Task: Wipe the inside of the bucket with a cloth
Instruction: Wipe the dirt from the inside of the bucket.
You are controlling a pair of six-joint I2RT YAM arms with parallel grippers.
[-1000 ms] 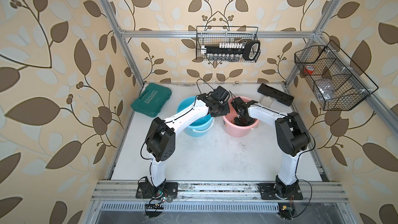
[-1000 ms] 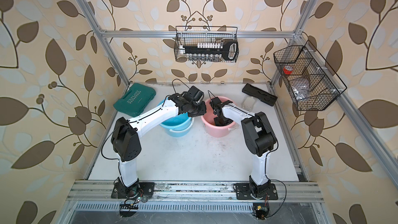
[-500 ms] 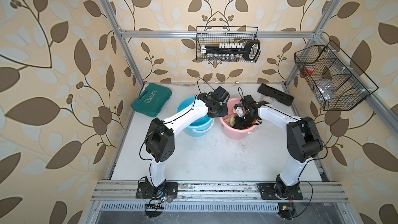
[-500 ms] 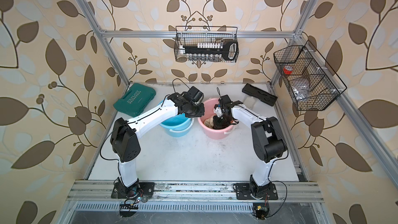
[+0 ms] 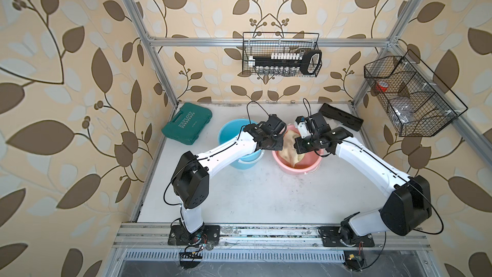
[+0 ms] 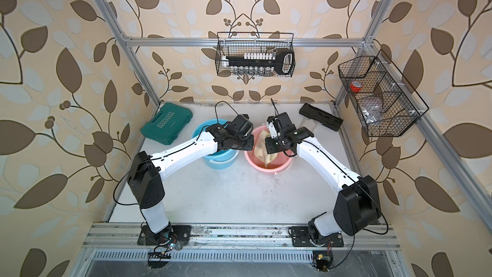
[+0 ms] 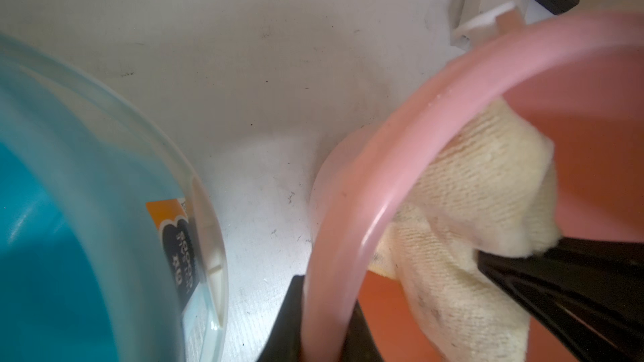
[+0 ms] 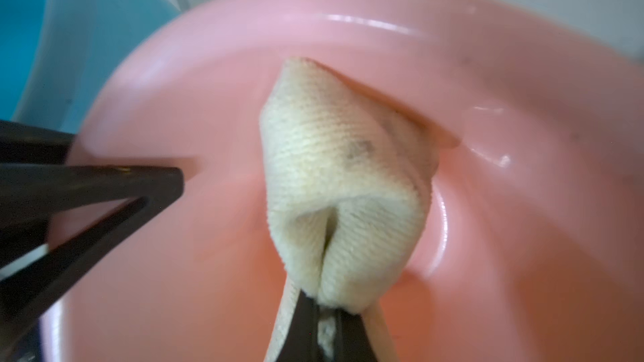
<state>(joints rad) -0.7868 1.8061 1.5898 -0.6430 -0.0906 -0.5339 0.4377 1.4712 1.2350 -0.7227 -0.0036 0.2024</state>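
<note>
The pink bucket (image 5: pixel 306 169) (image 6: pixel 277 169) stands mid-table. My left gripper (image 5: pixel 274 147) (image 6: pixel 246 147) is shut on its left rim; in the left wrist view the rim (image 7: pixel 400 141) runs between the jaws of that gripper (image 7: pixel 322 325). My right gripper (image 5: pixel 298 146) (image 6: pixel 269 147) (image 8: pixel 326 329) is shut on the cloth (image 5: pixel 288 148) (image 6: pixel 262 147), a pale yellowish stained rag. The cloth (image 8: pixel 341 161) (image 7: pixel 470 203) hangs bunched inside the bucket (image 8: pixel 209 99), against its left inner wall. A black finger (image 8: pixel 104 182) of the left gripper shows at the rim.
A blue bucket (image 5: pixel 239 142) (image 7: pixel 69 238) stands just left of the pink one, under my left arm. A green tool case (image 5: pixel 187 123) lies at the back left and a flat black case (image 5: pixel 340 117) at the back right. Wire baskets (image 5: pixel 281 54) hang on the walls.
My right gripper has risen from deep in the bucket, drawing the cloth up along the left inner wall. The right arm's elbow swung outward. The left gripper has stayed on the rim.
</note>
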